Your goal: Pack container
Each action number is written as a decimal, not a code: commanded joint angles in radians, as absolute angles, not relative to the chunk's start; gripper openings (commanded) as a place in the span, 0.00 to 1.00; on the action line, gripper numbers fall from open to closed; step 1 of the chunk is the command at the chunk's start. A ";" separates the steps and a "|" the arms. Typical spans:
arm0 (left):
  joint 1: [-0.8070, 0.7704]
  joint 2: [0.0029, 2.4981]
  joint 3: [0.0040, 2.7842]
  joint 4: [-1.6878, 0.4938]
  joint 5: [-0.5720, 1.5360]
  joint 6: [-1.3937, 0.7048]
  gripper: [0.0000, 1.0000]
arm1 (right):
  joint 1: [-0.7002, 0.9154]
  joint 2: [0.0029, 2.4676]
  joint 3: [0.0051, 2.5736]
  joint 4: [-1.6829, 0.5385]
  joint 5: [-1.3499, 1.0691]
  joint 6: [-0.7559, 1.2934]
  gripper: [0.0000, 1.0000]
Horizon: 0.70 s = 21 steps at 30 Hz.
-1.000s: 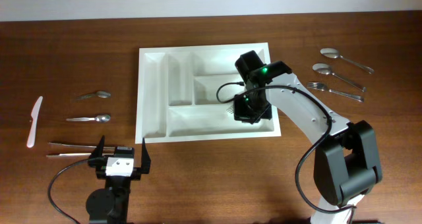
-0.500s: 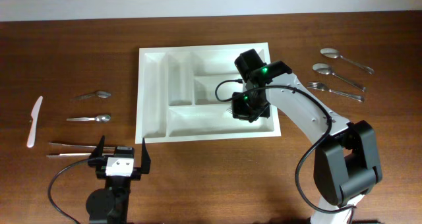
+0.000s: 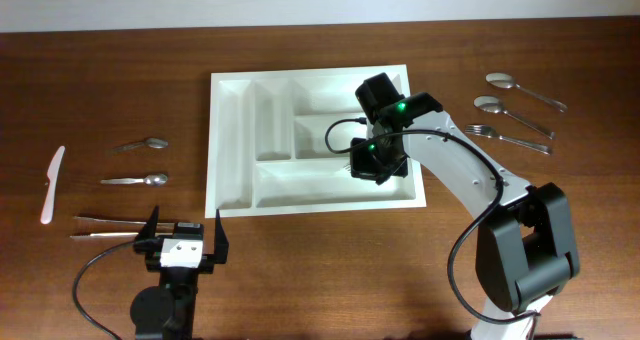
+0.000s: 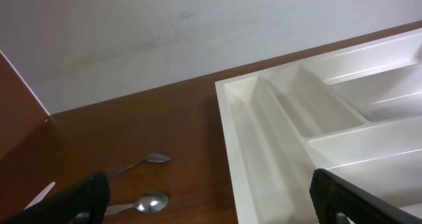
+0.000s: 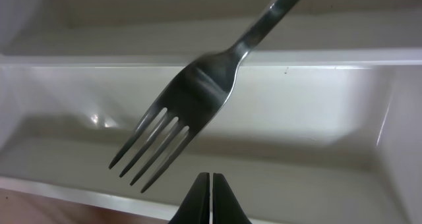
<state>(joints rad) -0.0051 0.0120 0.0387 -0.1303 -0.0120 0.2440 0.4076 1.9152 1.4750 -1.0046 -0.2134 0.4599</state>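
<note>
Right claw [image 5: 205,184] nudged slightly toward cutlery tray [image 3: 232,140] centre, tips shut. Fork [image 5: 191,99] showed tines-down over tray's long compartment, grip on it unclear. Tray sat flat on counter [image 3: 100,60]. Left claw [image 3: 186,230] idled wide open beside tray's near-left corner. Placement looked imminent.

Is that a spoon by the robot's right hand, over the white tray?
No, it is not a spoon. It is a fork with four tines, in front of the right gripper, over the white tray. The right wrist view shows it.
</note>
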 commanded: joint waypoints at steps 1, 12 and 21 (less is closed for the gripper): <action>-0.002 0.006 0.031 -0.127 -0.015 0.256 0.99 | 0.415 1.922 1.469 -1.002 -0.245 0.453 0.04; -0.002 0.006 0.031 -0.127 -0.015 0.256 0.99 | 0.432 1.922 1.469 -1.035 -0.252 0.464 0.04; -0.002 0.006 0.031 -0.127 -0.015 0.256 0.99 | 0.437 1.925 1.469 -1.017 -0.266 0.480 0.05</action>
<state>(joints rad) -0.0051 0.0120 0.0387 -0.1303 -0.0120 0.2440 0.4221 1.9152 1.4746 -1.0164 -0.2443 0.4690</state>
